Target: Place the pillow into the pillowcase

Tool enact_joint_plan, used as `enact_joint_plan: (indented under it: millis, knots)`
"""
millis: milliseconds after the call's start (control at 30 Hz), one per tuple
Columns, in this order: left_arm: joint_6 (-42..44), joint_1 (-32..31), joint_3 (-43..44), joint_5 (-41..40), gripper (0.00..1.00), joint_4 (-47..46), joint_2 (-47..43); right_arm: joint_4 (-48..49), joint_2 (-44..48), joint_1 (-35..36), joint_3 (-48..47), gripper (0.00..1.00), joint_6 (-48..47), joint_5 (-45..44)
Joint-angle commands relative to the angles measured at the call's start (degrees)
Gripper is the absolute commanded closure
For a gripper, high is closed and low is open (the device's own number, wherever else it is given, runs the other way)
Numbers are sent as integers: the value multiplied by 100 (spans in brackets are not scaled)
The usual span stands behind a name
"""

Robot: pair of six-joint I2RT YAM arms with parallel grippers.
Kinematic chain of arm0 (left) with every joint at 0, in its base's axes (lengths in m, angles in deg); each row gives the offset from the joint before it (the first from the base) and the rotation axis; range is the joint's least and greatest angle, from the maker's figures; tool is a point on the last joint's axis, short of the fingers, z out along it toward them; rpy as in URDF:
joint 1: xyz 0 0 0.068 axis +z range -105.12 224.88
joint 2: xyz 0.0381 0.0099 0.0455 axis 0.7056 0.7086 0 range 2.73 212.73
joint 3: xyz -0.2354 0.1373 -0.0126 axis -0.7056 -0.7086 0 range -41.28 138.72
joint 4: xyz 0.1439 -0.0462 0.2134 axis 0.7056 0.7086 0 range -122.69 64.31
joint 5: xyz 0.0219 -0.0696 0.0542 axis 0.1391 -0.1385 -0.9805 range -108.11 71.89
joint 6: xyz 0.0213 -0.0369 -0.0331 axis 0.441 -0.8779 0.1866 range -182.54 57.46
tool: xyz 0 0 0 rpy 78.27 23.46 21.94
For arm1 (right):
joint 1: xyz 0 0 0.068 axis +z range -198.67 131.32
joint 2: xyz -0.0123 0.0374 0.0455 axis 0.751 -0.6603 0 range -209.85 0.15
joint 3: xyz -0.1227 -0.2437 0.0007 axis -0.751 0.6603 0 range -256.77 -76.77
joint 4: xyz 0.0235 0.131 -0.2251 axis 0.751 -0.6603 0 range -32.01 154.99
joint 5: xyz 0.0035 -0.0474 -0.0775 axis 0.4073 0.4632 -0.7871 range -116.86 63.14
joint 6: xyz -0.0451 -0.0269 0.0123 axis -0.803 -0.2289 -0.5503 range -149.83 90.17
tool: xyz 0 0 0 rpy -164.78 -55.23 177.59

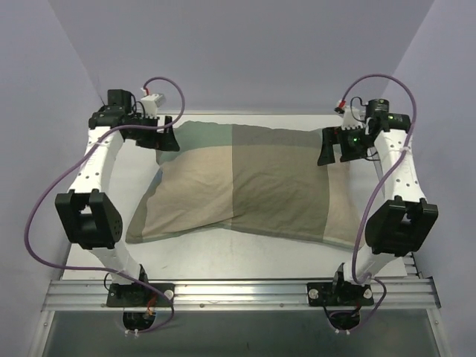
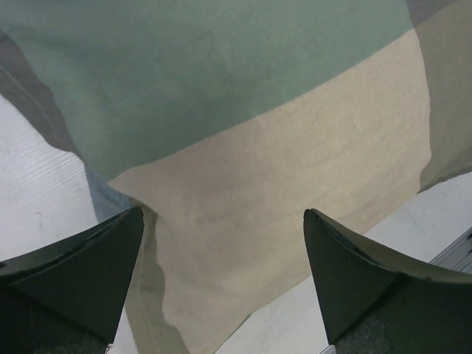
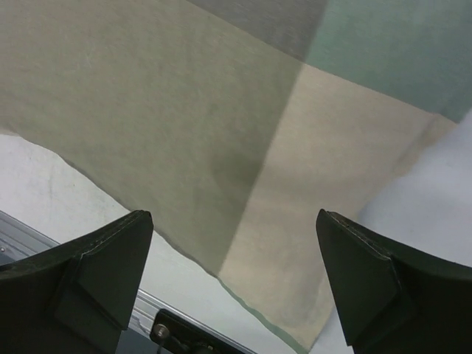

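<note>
The pillowcase (image 1: pixel 245 186) lies spread across the white table, with tan, pale green and blue-grey panels, and it looks puffed up. No white pillow shows in any view. My left gripper (image 1: pixel 165 138) is open and empty just above the case's far left corner; the left wrist view shows the gripper (image 2: pixel 221 214) over the cloth (image 2: pixel 258 147). My right gripper (image 1: pixel 338 147) is open and empty above the case's far right end; the right wrist view shows the gripper (image 3: pixel 234 215) over the cloth (image 3: pixel 221 110).
A bare strip of table (image 1: pixel 245 256) runs between the case and the aluminium rail (image 1: pixel 238 294) at the near edge. Pale walls close in the left, right and back. Purple cables (image 1: pixel 33 223) loop off both arms.
</note>
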Motion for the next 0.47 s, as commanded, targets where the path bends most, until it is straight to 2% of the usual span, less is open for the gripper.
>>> enact_joint_plan:
  millis: [0,167,300,433]
  knots:
    - [-931,-728,321,-733,3,-548,250,308,244,658,156,0,752,-619]
    - [-940,-1346,-152,-1463,2,-811,76,493,561,1150,894,0,1094,-700]
    - [-1019,-1575,-785,-1613,3,-1031,-302,519,1167,1309,1527,0,1306,-339]
    - [-958,-1724,-1305,-1701,3,-1234,-671,555,1466,1521,1879,0,1192,-471]
